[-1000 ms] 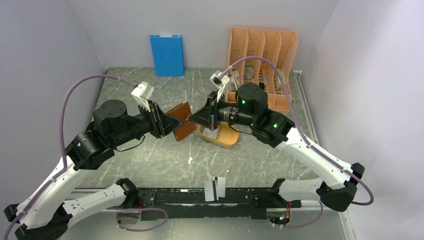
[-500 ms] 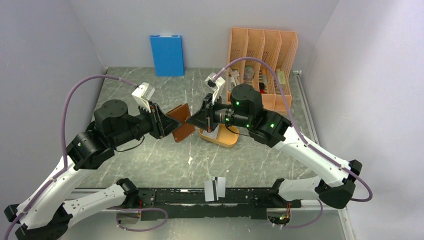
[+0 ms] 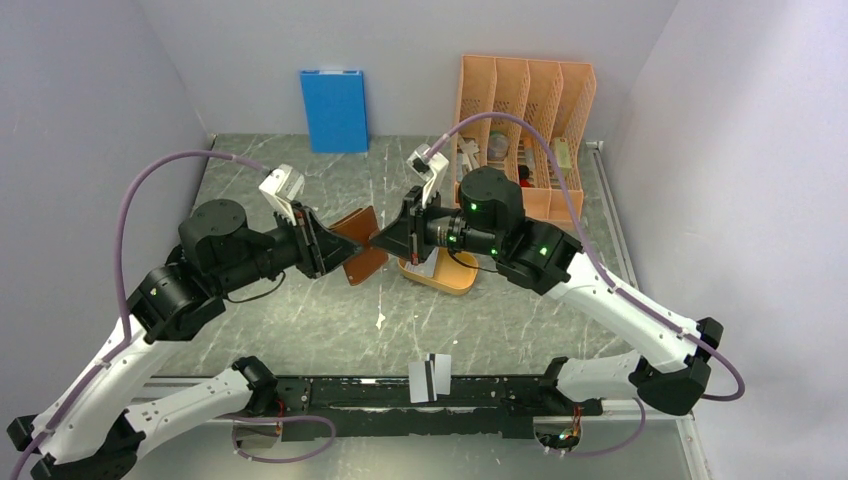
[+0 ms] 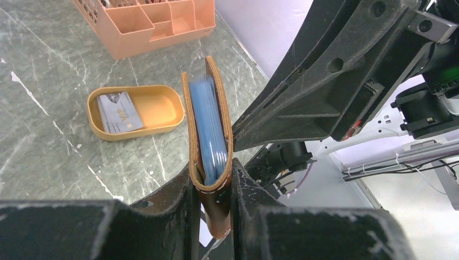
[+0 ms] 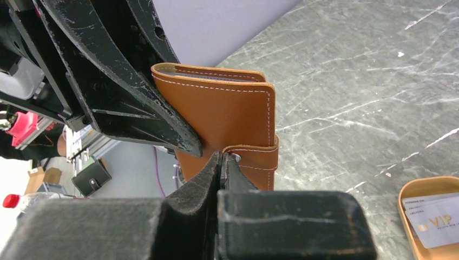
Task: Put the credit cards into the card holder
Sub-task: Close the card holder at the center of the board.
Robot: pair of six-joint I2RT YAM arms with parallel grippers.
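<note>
Top view: at mid-frame the left pincer (image 3: 343,250) grips the holder (image 3: 365,238) above the desk (image 3: 300,320), presenting it to the right pincer (image 3: 380,240), whose tips meet it. A striped card (image 3: 430,375) lies at lower centre.

Left wrist: the jaws clamp the holder's folded bottom, so the blue cards (image 4: 208,122) stand inside, mouth upward. A VIP card (image 4: 120,112) waits in the tray (image 4: 135,132) at left.

Right wrist: the fingers are pressed together at the strap (image 5: 257,154), probably pushing the snap; a pinch can't be ruled out.

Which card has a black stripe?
The white card at the near edge of the table; the grey card lies in the orange tray, the blue cards sit in the wallet.
</note>
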